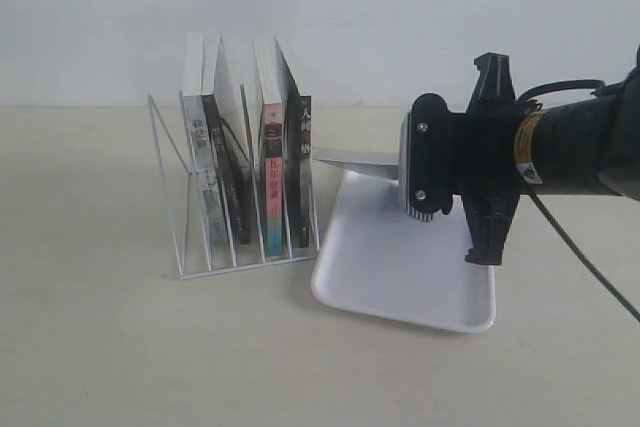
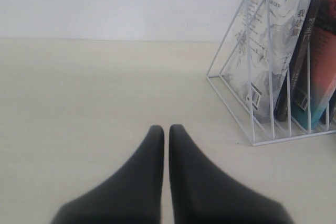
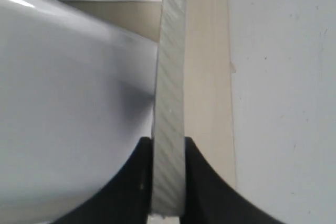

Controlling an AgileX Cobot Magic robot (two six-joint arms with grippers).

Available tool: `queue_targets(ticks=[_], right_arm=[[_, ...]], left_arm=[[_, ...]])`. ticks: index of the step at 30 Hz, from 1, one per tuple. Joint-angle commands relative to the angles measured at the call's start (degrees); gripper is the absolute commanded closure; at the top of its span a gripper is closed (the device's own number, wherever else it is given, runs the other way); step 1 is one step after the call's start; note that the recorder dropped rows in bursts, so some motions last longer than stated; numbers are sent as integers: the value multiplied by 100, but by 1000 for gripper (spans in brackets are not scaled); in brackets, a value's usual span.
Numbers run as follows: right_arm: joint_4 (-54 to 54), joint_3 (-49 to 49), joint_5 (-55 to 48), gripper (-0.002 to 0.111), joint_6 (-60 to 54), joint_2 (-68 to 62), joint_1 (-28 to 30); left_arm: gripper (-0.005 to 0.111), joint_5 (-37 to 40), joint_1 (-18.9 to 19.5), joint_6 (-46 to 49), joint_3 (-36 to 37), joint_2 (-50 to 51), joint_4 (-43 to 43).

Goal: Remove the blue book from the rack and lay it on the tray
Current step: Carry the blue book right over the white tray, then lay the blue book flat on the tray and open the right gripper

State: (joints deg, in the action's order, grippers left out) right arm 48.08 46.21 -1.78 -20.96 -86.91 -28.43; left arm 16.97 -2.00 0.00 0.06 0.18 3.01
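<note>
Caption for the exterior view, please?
Right gripper holds a thin book level over the shallow white plastic tray, beside the white wire book rack.

It looked like a robotics lab bench: a bare pale tabletop (image 1: 100, 347) ran back to a plain white wall (image 1: 400, 7) behind the wire rack (image 1: 250, 265). Right of the rack, a black robot arm (image 1: 570, 147) with a trailing cable (image 1: 590, 265) reached over a white tray (image 1: 400, 277).

Characters on book spines (image 1: 272, 162), too small to read

Low side-on exterior view; both wrist views close, sharing the rack (image 1: 250, 265).
</note>
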Motion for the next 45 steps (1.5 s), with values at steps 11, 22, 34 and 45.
queue_targets(ticks=[11,22,34,45], right_arm=[[42,94,125,108,259,-309,61],[18,146,-384,67,2251,-309,61],[18,187,-505,65,2823,-297,61],[-283,187,-962,65,4061,17,50]], left_arm=[[103,-25,11,0,-6,-18,23],[103,-25,11,0,-6,-18,23],[103,-25,11,0,-6,-18,23],[103,-25,11,0,-6,-18,23]])
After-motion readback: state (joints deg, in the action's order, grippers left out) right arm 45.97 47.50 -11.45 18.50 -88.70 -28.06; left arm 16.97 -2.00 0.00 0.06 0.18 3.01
